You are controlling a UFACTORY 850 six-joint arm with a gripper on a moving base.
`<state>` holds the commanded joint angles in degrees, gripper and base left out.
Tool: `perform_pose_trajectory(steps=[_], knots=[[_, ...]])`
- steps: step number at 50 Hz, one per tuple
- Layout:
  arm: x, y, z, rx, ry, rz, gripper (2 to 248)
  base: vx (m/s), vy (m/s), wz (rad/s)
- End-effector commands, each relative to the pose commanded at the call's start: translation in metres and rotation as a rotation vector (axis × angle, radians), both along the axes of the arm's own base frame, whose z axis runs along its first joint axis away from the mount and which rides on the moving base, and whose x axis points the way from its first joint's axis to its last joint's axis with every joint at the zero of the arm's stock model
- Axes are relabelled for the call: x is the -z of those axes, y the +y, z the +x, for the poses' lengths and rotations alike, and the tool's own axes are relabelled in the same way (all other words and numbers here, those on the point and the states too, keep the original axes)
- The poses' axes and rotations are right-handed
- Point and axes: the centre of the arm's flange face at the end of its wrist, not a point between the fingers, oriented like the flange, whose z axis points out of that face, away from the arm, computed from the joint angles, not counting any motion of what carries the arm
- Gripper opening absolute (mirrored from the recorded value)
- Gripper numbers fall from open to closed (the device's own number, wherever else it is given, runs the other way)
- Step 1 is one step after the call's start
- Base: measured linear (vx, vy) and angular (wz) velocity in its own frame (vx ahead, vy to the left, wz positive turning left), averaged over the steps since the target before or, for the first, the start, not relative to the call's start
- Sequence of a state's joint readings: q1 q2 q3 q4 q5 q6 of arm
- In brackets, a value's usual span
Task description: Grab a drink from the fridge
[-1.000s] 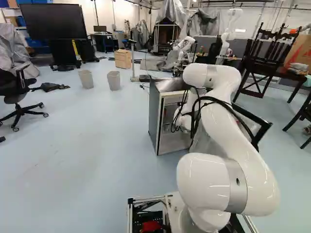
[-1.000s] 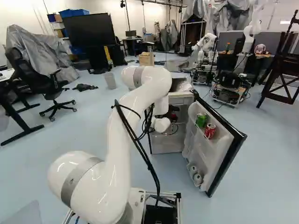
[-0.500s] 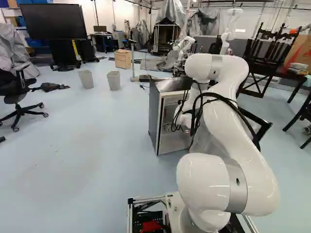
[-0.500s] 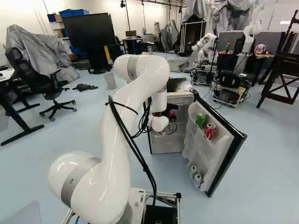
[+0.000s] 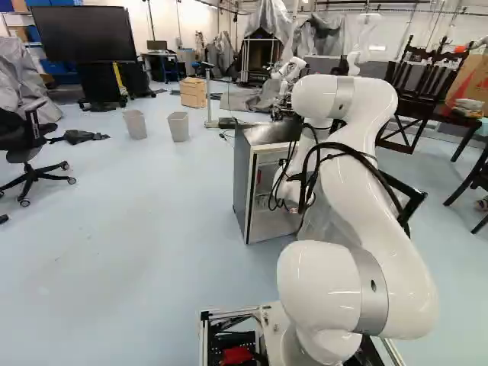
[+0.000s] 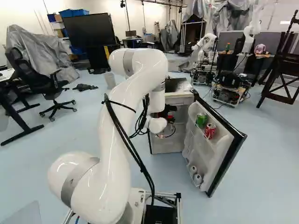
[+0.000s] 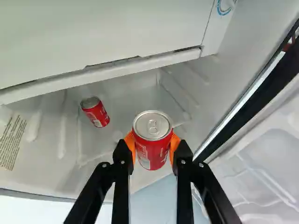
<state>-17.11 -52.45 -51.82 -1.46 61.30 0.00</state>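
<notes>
Tool (image 6: 168, 113) closed in from two sides on a red soda can (image 7: 152, 148), its two fingers parted by just the can's width, with an orange pad (image 7: 130, 143) pressed to either side. In the wrist view the can's silver lid and pull tab (image 7: 152, 127) face the camera. The held can is at the mini fridge (image 5: 242, 187), in front of its pale interior; whether it is clear of the surface beneath, I cannot tell. A second red can (image 7: 95, 112) stands inside, farther in than the held one and apart from it, near a printed label (image 7: 12, 142) on the liner. A white panel (image 7: 103, 30) spans the compartment beyond both cans.

The fridge door (image 6: 227, 156) is open, to the right of the arm (image 6: 114, 135) in the right base view. Its upper rack carries a green can (image 6: 201, 120) and, just beside it, another red can (image 6: 210, 131); two pale cans (image 6: 195, 176) sit lower down in the door. Black cables (image 6: 128, 142) hang along the arm. Farther back stands another robot (image 6: 205, 49), and at the left of the same view are an office chair (image 6: 35, 80) and a large black screen (image 6: 88, 30).
</notes>
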Motion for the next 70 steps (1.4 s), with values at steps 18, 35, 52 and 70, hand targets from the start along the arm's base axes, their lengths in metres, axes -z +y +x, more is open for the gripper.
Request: perform_pose_trajectory(steps=[18,35,52,70], knots=[[-0.025,0.012,-0.029,-0.005,0.016,0.005,94,0.0,0.0,0.0],[-0.051,0.023,-0.059,-0.01,0.021,0.006,94,0.0,0.0,0.0],[-0.077,0.034,-0.088,-0.016,0.019,0.006,94,0.0,0.0,0.0],[-0.1,0.042,-0.106,-0.021,0.0,0.0,94,0.0,0.0,0.0]])
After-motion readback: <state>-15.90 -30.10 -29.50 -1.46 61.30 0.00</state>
